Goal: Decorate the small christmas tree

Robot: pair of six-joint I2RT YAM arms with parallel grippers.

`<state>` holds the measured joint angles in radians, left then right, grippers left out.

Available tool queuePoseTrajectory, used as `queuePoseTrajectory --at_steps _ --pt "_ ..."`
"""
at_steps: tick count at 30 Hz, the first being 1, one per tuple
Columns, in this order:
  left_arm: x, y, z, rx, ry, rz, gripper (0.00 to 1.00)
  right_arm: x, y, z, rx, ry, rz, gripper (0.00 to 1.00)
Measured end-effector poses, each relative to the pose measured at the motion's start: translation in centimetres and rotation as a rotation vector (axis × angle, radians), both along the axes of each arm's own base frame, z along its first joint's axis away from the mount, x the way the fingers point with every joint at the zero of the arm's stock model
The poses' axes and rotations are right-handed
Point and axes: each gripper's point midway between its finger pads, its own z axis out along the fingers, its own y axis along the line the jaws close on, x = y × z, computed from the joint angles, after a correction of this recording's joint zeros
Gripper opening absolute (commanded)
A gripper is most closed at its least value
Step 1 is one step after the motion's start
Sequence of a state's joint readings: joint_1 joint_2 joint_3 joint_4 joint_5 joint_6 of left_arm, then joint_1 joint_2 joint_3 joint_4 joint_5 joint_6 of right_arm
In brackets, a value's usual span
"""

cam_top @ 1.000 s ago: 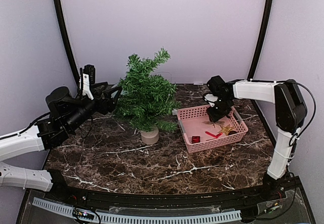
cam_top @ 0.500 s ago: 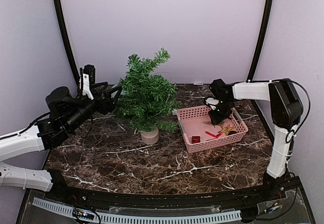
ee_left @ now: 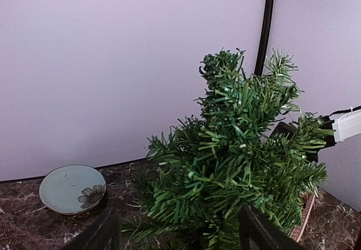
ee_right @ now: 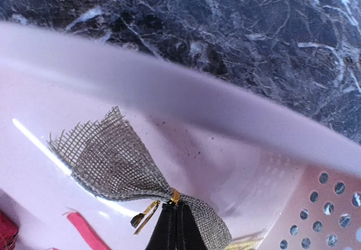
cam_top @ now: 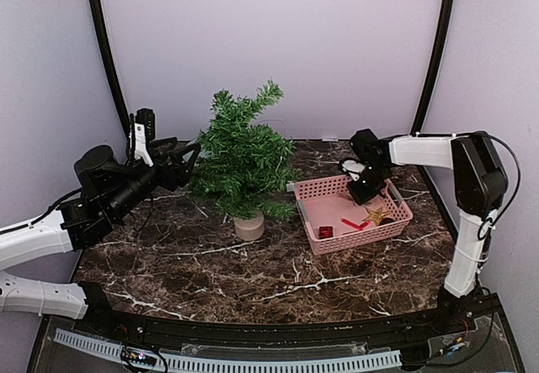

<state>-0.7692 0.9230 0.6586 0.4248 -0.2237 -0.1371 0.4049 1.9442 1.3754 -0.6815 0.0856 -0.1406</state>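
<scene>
Flowered plate [ee_left: 72, 189] lies near the small christmas tree [ee_left: 237, 165].

1 high rear overview; left wrist near the tree [ee_left: 237, 165], right wrist inside the basket [ee_right: 186, 89].

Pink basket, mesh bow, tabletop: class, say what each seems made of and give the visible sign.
Pink basket: likely moulded plastic, smooth, slightly glossy, with round holes. Mesh bow: probably burlap-like fabric, matt, coarse open weave, frayed edge. Tabletop: dark polished stone or marble-print laminate, white veins; which, unclear.
</scene>
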Motion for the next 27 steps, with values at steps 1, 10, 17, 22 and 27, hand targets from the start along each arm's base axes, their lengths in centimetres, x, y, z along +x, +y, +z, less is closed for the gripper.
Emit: queuePoseTrajectory --at_steps 1,10,17,22,27 --pt "0.0 0.1 0.0 -0.003 0.001 0.001 0.73 -0.1 0.0 0.7 0.007 -0.013 -0.004 0.0" --pt "0.1 0.7 0.2 -0.035 0.011 0.02 0.73 -3.0 4.6 17.4 0.218 -0.382 0.113 0.0" --pt "0.5 1.3 0.0 -0.062 0.037 0.045 0.72 -10.0 12.5 27.2 0.358 -0.615 0.443 0.0" --pt "0.7 2.1 0.1 -0.092 0.056 0.056 0.7 -13.1 16.1 30.7 0.368 -0.712 0.598 0.0" --pt "0.9 2.9 0.1 -0.12 0.079 0.061 0.69 -16.9 20.7 32.8 0.337 -0.789 0.746 0.0"
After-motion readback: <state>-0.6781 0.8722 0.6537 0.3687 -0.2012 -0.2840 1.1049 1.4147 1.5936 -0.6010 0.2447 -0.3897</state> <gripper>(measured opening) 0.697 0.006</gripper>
